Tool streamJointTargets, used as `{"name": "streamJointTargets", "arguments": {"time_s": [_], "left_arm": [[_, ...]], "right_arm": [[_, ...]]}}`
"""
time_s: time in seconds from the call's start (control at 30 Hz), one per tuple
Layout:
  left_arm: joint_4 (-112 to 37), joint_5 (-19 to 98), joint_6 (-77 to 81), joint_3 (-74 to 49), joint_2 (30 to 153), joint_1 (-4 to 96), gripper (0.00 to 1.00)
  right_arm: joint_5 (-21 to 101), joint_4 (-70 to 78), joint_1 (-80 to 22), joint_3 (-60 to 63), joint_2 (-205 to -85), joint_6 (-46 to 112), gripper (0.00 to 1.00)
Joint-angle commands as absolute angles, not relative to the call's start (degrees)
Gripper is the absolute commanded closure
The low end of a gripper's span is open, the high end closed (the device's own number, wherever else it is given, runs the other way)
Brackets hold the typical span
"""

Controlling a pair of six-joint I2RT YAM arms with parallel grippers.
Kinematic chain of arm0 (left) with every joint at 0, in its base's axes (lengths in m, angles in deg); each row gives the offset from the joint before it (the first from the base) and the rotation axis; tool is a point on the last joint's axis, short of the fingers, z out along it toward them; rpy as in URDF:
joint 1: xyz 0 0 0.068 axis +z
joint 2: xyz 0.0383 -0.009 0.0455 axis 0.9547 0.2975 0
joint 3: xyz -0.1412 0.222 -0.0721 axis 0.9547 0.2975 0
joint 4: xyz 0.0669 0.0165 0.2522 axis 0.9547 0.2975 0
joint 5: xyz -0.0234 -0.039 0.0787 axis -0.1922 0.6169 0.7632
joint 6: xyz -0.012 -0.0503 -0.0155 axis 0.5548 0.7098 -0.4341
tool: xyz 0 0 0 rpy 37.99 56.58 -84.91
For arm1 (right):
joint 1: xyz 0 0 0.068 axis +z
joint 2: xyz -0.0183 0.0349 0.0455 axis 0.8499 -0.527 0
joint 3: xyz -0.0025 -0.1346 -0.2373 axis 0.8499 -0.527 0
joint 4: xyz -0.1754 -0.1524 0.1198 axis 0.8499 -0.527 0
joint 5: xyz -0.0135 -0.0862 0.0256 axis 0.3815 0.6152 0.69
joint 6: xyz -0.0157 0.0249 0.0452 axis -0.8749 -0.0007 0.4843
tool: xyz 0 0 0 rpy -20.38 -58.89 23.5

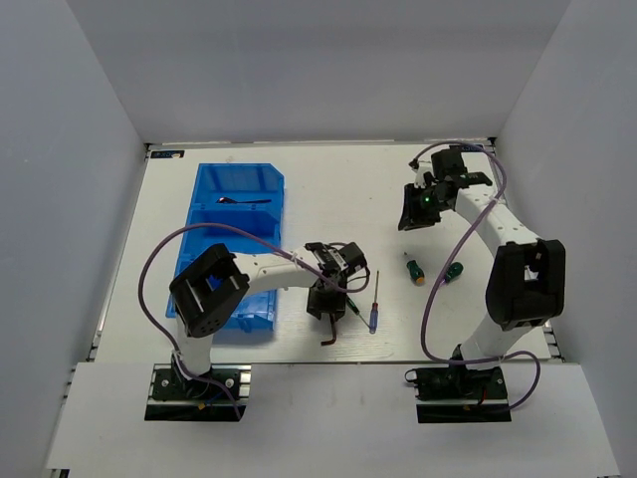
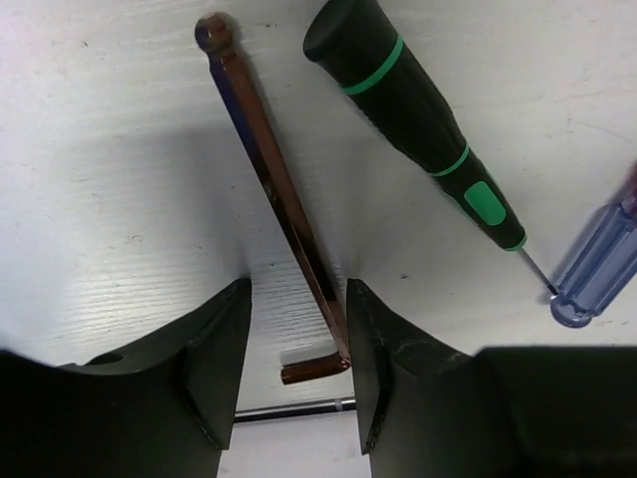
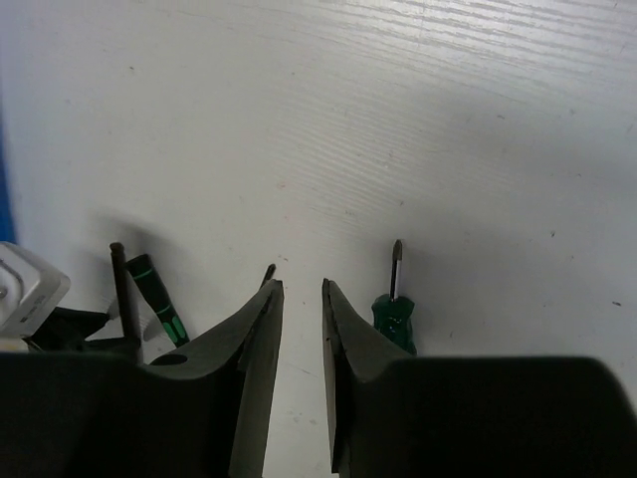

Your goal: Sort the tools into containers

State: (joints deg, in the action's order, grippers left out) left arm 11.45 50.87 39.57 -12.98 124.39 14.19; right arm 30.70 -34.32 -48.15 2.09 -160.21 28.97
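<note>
Because the hex key (image 2: 267,169) looks thin, stiff and slick, the released left pincer (image 2: 297,291) straddles its shaft.

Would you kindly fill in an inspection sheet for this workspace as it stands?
Surface: white table, tools scattered.
Job's things: blue bin holds one hex key; loose on the table: second hex key, black-green screwdriver, blue-handled screwdriver, two stubby screwdrivers.
Clutter: nothing seen.
Grippers: left pincer open astride the second hex key; right pincer slightly open, empty.
Cables: purple cables loop along both arms.
Surroundings: grey walls on three sides.
</note>
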Motion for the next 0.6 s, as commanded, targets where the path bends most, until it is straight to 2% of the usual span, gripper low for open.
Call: {"name": "streamJointTargets", "arguments": {"time_s": [0.0, 0.07, 0.13, 0.17, 0.23, 0.27, 0.4, 0.5, 0.57], "left_arm": [[10.57, 55.89, 43.35, -11.81, 125.87, 13.54, 0.46], [10.56, 56.50, 43.97, -13.03, 128.15, 13.02, 0.49], [11.79, 57.81, 45.28, -13.66, 129.91, 12.31, 0.56], [11.80, 58.52, 45.29, -14.35, 131.31, 11.79, 0.64], [12.40, 59.31, 46.07, -14.36, 132.38, 11.79, 0.74], [12.41, 59.31, 46.08, -13.66, 132.38, 11.26, 0.83], [11.10, 59.84, 46.61, -11.47, 133.79, 11.26, 0.97], [11.09, 61.15, 46.00, -11.46, 132.83, 11.78, 1.00], [12.32, 63.26, 45.03, -13.65, 130.28, 12.57, 1.00]], "right_arm": [[28.40, -32.93, -49.31, 1.19, -157.35, 30.29, 0.72], [27.88, -33.01, -49.58, 0.49, -156.38, 30.38, 0.72], [27.70, -32.58, -50.20, -0.30, -155.07, 30.47, 0.72], [27.61, -32.31, -50.37, -1.44, -154.54, 30.47, 0.72], [27.26, -31.78, -50.81, -2.50, -153.49, 30.56, 0.72], [27.17, -31.70, -50.81, -2.77, -153.22, 30.73, 0.72], [25.68, -31.78, -51.95, -4.52, -152.16, 30.91, 0.73], [24.19, -31.70, -52.40, -5.23, -150.76, 30.38, 0.68], [23.39, -32.05, -52.83, -5.49, -150.40, 29.24, 0.57]]}}
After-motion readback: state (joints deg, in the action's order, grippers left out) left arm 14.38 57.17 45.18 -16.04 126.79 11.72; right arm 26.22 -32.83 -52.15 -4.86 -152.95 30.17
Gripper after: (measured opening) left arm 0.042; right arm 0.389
